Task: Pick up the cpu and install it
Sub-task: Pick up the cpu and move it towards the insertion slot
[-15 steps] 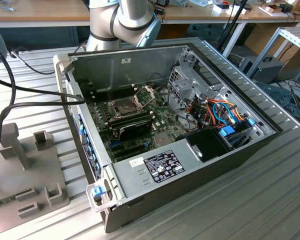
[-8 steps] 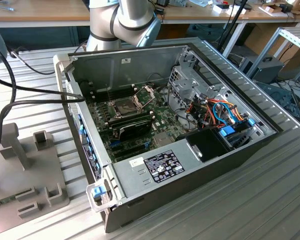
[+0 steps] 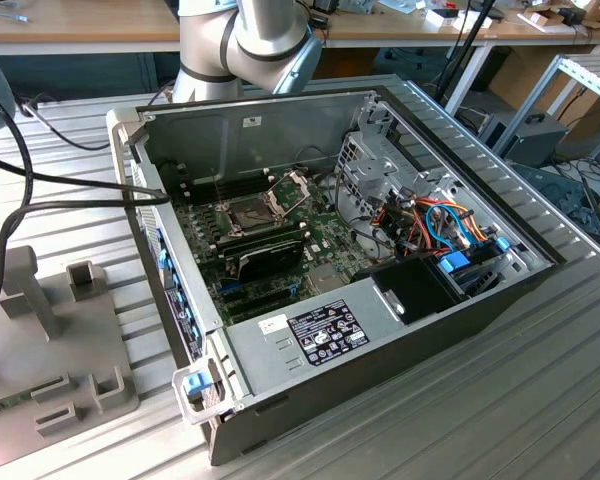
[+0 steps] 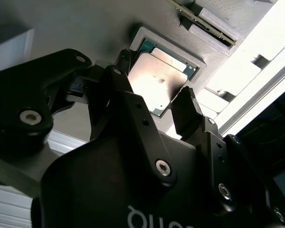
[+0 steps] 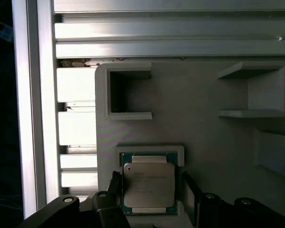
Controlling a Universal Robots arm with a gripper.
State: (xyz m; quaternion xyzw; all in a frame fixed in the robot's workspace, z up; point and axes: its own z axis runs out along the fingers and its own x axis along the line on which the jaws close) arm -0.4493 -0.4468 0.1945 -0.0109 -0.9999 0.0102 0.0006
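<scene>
The cpu (image 5: 148,186) is a flat square chip with a dull silvery top. It lies in a shallow square recess of a grey holder block (image 5: 199,128). My gripper (image 5: 152,189) is open just above it, with one black finger (image 5: 115,183) on each side of the chip and a small gap showing at one finger. In the second wrist view the cpu (image 4: 156,83) shows between the two fingertips (image 4: 186,110) of the gripper (image 4: 154,97). In the exterior view the dark cpu socket (image 3: 248,212) sits on the motherboard with its hinged metal frame (image 3: 290,188) raised.
The open computer case (image 3: 320,330) lies on a ribbed metal table (image 3: 540,400), with a drive cage and cable bundle (image 3: 440,225) on the exterior view's right. A grey fixture block (image 3: 60,340) stands on the exterior view's left. Black cables (image 3: 40,190) cross there. The arm's base (image 3: 245,40) is behind the case.
</scene>
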